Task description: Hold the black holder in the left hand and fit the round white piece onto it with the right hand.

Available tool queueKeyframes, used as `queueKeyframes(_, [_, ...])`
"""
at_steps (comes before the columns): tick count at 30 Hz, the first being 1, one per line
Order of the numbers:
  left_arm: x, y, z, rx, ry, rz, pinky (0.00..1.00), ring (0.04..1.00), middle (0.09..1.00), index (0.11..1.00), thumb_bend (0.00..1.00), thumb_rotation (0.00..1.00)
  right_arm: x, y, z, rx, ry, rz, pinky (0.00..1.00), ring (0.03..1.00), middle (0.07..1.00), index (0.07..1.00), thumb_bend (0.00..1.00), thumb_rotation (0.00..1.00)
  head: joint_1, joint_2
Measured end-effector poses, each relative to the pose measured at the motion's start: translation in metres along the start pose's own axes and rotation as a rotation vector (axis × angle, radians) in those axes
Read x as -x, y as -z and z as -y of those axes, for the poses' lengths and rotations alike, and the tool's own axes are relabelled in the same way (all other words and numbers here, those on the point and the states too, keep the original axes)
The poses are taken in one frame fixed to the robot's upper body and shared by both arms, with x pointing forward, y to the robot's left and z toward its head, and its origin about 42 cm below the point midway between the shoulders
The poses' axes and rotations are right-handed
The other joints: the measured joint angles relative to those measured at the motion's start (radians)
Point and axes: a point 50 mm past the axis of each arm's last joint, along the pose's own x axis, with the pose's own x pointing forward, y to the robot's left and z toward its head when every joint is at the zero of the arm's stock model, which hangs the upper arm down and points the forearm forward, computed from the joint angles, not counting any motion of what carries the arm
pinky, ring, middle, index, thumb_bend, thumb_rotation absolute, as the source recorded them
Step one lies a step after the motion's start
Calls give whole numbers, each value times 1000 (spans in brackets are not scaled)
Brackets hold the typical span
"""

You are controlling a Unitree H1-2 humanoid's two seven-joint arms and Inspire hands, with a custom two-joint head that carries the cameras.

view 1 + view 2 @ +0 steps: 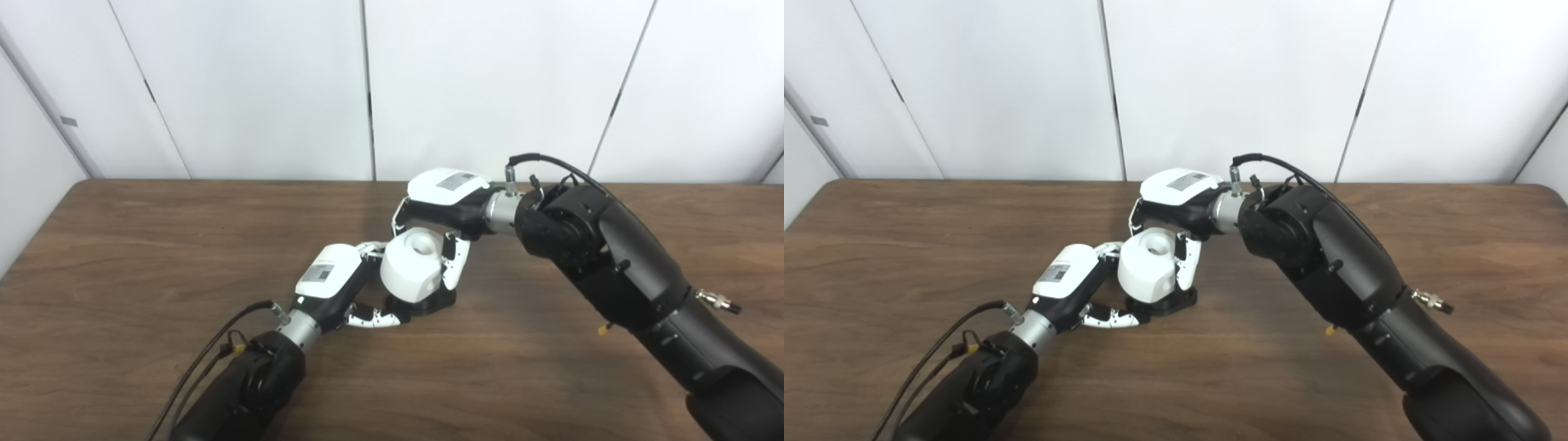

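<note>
Item 1, round white piece (411, 264): a squat white drum with a hole in its top face, upright, near the middle of the bench. It sits directly on top of item 2; whether it is fully seated cannot be told.

Item 2, black holder (422, 303): a low black base resting on the bench, mostly covered by the white piece, with only its lower rim showing.

Item 3, right hand (447, 211): reaches in from above and behind, with its fingers (456, 263) curled down around the white piece, one on the right flank and others at the far left edge. It is closed on the piece.

Item 4, left hand (343, 278): lies low at the left of the stack, its thumb reaching along the bench to the holder's front edge and its upper fingers against the drum's left side. It appears to brace the holder; a firm grip cannot be confirmed.

Item 5, bench (122, 245): dark wood-grain top.

Status: judged late in the task. The piece is placed on the holder; final pressing home and release appear to be left.
</note>
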Motion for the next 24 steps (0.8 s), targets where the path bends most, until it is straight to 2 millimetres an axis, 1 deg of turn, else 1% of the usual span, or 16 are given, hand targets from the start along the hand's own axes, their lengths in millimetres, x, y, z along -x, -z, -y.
queueKeyframes(9, [0, 0, 0, -1, 0, 3, 700, 850, 839, 484, 523, 66, 3, -1, 2, 6, -15, 1, 789, 844, 759, 485, 525, 136, -3, 0])
queueKeyframes(12, [0, 0, -1, -3, -1, 3, 699, 852, 839, 484, 523, 66, 4, 0, 2, 5, -19, -2, 802, 845, 759, 485, 525, 135, -6, 5])
queueKeyframes(20, [-1, 0, -1, -7, 1, 2, 713, 857, 844, 483, 523, 67, 12, 8, 3, 12, -42, -23, 800, 849, 763, 486, 524, 136, -12, 9])
queueKeyframes(24, [-1, 0, -1, -6, 3, 2, 708, 852, 840, 483, 523, 66, 13, 8, 4, 13, -48, -25, 801, 846, 762, 487, 524, 136, -12, 9])
